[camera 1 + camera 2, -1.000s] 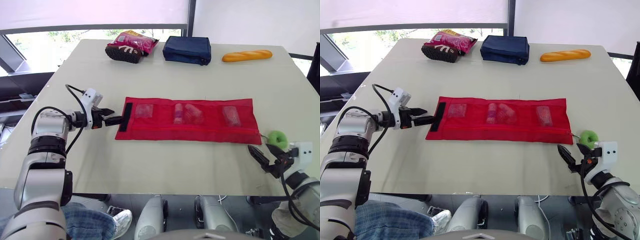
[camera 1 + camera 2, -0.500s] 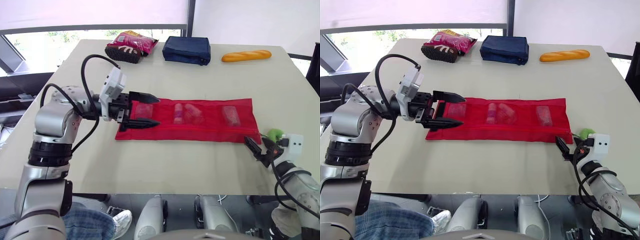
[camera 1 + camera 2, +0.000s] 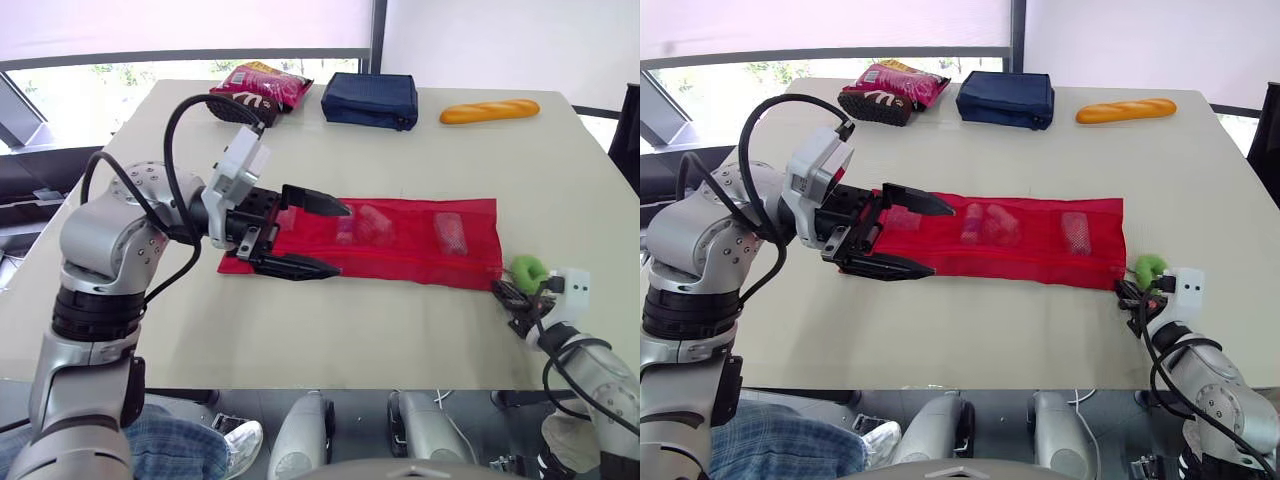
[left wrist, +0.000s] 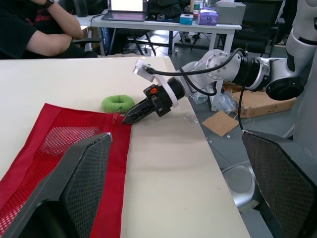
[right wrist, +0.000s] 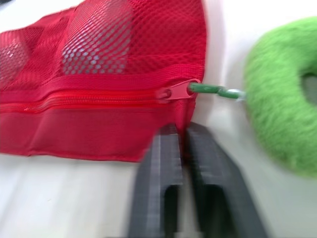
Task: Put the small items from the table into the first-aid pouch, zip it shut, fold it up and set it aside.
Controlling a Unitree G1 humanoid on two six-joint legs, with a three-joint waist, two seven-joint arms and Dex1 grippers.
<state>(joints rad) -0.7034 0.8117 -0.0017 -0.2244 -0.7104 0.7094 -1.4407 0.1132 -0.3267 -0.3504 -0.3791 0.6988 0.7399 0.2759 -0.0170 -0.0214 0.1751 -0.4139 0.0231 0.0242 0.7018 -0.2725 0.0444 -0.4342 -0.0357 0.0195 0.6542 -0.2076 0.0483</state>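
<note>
Under the left gripper (image 3: 343,240), fingers spread wide, lies one end of the pouch (image 3: 400,250), flat out. Right gripper (image 5: 181,131), fingers pressed together, sits at the near right corner beside the zip pull (image 5: 173,91). Looks light and floppy, so I'd pinch the hem.

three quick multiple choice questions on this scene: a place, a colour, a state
1. Where on the table is the navy bag? A near edge; B far edge, between snack packet and bread; C middle.
2. What colour is the ring by the red pouch's zipper pull? A blue; B yellow; C green.
3. The left gripper's fingers are: A open over the pouch; B shut on the pouch; C shut on the ring.

B: it sits in the far row between them. C: plainly green. A: fingers spread wide over the pouch's left end.
</note>
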